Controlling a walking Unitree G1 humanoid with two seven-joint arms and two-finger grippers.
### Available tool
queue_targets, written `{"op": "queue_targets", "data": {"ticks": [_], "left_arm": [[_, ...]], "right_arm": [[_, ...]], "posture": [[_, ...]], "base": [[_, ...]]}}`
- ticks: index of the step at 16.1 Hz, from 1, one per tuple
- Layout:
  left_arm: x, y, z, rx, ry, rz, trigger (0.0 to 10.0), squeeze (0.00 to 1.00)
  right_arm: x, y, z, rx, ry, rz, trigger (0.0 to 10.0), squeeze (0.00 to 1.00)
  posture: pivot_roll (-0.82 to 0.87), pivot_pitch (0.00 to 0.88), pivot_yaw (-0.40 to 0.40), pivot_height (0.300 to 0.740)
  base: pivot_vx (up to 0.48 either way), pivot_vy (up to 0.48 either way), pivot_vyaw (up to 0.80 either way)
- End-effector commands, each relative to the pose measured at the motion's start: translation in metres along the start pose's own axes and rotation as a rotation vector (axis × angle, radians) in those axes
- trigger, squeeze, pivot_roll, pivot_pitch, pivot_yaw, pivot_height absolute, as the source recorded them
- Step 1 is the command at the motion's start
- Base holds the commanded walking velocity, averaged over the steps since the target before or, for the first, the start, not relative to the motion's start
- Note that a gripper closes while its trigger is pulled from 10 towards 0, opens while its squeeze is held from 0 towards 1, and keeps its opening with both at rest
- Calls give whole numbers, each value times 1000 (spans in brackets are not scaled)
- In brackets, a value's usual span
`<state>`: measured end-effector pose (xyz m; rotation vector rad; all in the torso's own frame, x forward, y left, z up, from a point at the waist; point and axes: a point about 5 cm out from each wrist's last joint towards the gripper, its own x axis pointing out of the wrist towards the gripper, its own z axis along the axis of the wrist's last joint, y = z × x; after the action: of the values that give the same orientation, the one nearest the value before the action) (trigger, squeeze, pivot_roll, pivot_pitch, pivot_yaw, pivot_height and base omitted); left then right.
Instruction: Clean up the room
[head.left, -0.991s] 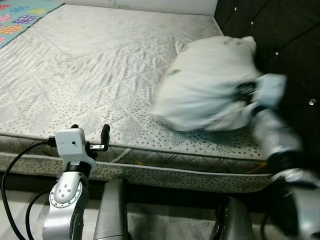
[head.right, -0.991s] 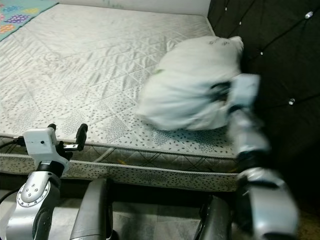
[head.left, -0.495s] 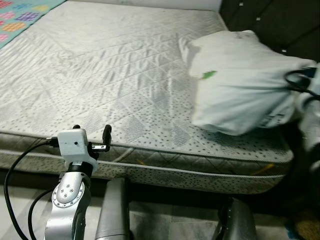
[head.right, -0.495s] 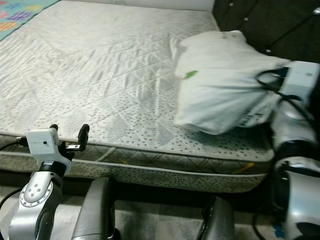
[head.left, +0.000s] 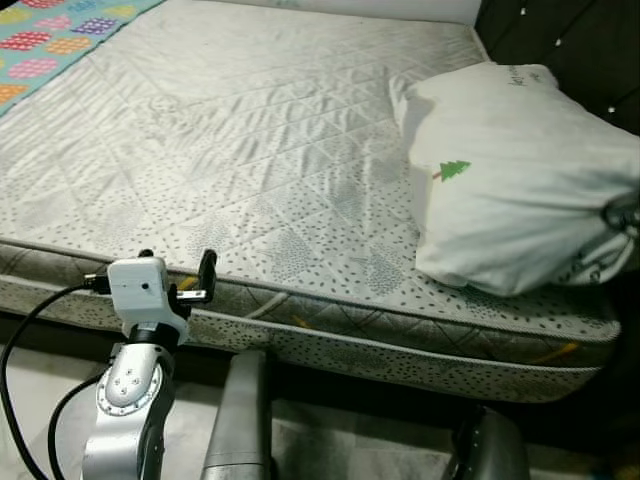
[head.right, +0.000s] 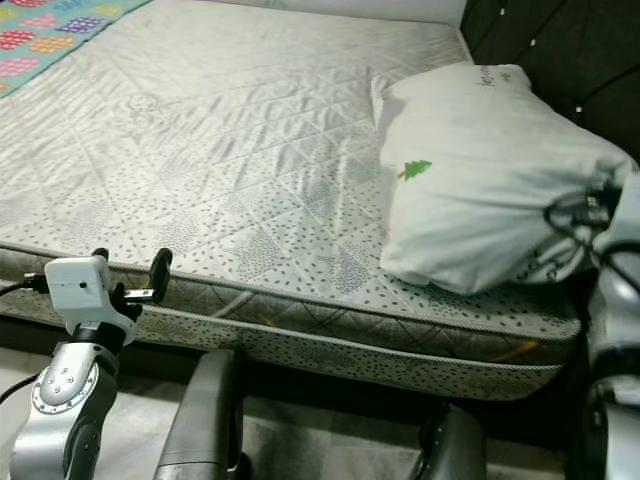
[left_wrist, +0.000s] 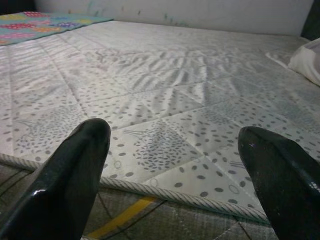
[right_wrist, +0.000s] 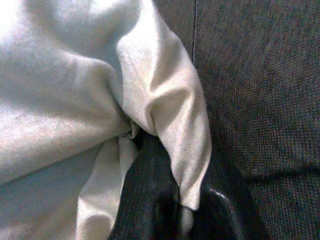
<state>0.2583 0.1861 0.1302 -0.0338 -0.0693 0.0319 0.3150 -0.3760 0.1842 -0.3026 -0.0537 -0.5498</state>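
A white pillow with a small green tree print lies on the right side of the grey quilted mattress, close to the dark headboard. My right gripper is shut on a bunched corner of the pillow at its near right end; the black fingers are partly wrapped in fabric. My left gripper hovers at the mattress's front edge, open, with nothing between its fingers.
A dark tufted headboard runs along the right. A colourful patterned blanket lies at the mattress's far left corner. The bed's front edge is right before me, with light floor below it.
The pillow swung right with my right gripper and now rests against the headboard side. My left gripper stayed at the bed's front edge. The camera view shifted.
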Motion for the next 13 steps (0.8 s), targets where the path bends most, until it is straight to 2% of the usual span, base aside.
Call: {"op": "queue_targets", "data": {"ticks": [1,2,3,5,7,9,11,13], "left_arm": [[-1,1,-2,7,12,-5,10000,0],[0,0,-2,5,13,-10,10000,0],[1,-2,-2,3,14,-18,10000,0],[3,-3,-1,0,13,-23,10000,0],[3,-4,-2,-3,15,-29,10000,0],[3,-5,-3,-6,16,-32,10000,0],[3,-5,-2,-6,16,-35,10000,0],[3,-5,-2,-4,18,-37,10000,0]], "right_arm": [[-2,-20,13,34,-83,-76,0,0],[-10,-15,6,36,-78,-53,0,0],[-23,-2,-2,40,-80,-10,0,0],[-40,12,-7,48,-82,30,0,0],[-69,36,-10,77,-71,105,0,0],[-95,54,-14,92,-46,183,0,0],[-124,65,-21,103,0,245,0,0],[-132,70,-25,119,29,258,0,0]], "posture": [[16,4,11,457],[15,5,12,457],[9,7,16,457],[3,7,18,457],[-6,9,20,457],[-4,11,19,457],[-7,12,21,457],[-6,13,25,457]], "base": [[0,0,0],[0,0,0],[0,0,0],[0,0,0],[0,0,0],[0,0,0],[0,0,0],[0,0,0]]}}
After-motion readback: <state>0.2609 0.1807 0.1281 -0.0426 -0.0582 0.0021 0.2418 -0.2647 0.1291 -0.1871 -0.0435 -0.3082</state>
